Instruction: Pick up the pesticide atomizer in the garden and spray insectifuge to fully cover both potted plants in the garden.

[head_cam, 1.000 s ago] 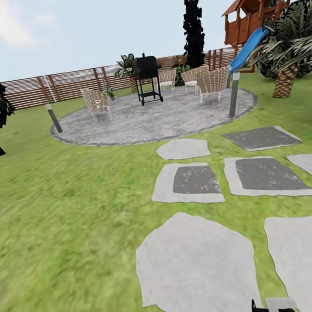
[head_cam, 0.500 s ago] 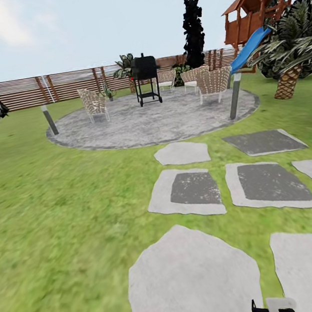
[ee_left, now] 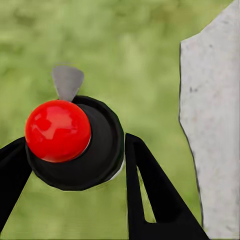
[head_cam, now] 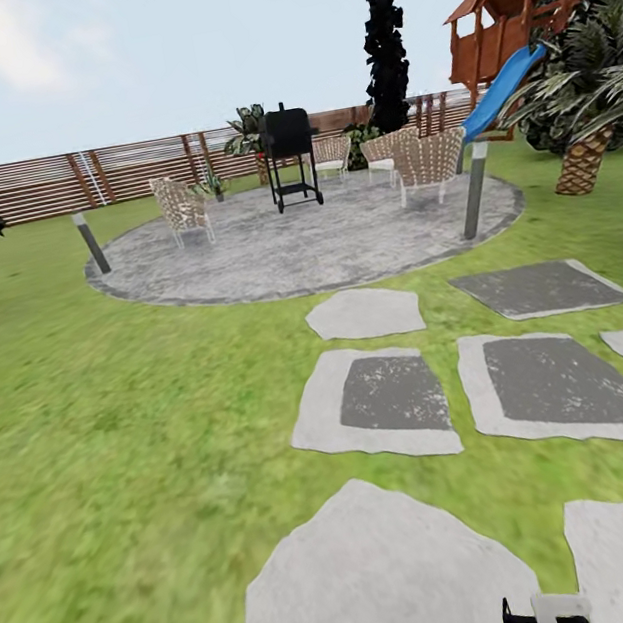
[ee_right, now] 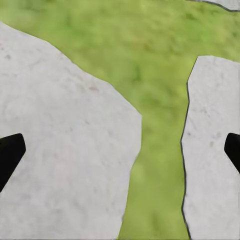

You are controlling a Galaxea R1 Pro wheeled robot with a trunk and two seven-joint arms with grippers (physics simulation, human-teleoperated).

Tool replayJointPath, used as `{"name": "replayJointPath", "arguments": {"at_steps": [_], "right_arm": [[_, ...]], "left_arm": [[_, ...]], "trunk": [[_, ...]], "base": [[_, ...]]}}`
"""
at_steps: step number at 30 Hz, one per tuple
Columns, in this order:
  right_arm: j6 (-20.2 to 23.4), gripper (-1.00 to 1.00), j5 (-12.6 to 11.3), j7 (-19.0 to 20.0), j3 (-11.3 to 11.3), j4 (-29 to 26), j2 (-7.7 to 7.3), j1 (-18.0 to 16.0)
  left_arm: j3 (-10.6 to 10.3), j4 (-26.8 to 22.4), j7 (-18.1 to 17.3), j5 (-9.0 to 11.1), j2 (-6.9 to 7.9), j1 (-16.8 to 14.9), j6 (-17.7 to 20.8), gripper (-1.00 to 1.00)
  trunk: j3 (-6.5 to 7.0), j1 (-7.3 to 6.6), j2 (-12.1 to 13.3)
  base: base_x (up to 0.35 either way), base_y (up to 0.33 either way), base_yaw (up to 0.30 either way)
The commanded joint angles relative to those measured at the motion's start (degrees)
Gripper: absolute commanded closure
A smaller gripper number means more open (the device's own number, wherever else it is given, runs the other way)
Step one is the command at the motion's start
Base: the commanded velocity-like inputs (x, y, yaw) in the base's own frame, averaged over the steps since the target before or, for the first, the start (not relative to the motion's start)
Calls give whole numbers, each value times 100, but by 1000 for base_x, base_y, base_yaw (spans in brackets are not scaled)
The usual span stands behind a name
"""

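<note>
One step looks done: the atomizer (ee_left: 75, 142), a black body with a red cap and a grey nozzle, sits between the fingers of the left gripper (ee_left: 70, 150), which press on it from both sides, so I judge it grasped. The right gripper (ee_right: 120, 150) is spread wide with nothing in it, over stepping stones (head_cam: 382, 401) and lawn (head_cam: 114, 405). The spraying is all left to do. At 12 o'clock, well off, lies the round patio (head_cam: 301, 247) with a grill (head_cam: 291, 153). A small green plant (head_cam: 216, 185) at 11 o'clock, beside a chair (head_cam: 181, 210), may be one of the two pots. It is too small to be sure.
</note>
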Motion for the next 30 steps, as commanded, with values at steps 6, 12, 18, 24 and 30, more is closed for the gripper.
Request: {"name": "replayJointPath", "arguments": {"at_steps": [6,12,18,24,30], "right_arm": [[-13,-100,56,-31,-33,8,0,-4],[-12,-100,57,-31,-33,8,0,-4],[-12,-100,57,-31,-33,8,0,-4],[-11,-100,56,-31,-33,8,1,-4],[-10,-100,56,-31,-33,8,1,-4]], "left_arm": [[-49,9,-11,58,1,-3,-18,100],[-46,10,-9,58,1,-3,-18,100],[-46,8,-10,58,1,-3,-18,100],[-48,5,-10,58,1,-3,-18,100],[-49,6,-12,58,1,-3,-18,100]], "trunk": [[-5,2,-2],[-5,2,-2],[-5,2,-2],[-5,2,-2],[-5,2,-2]], "base": [[336,-1,0],[336,0,0],[337,0,0],[338,0,0],[338,0,0]]}}
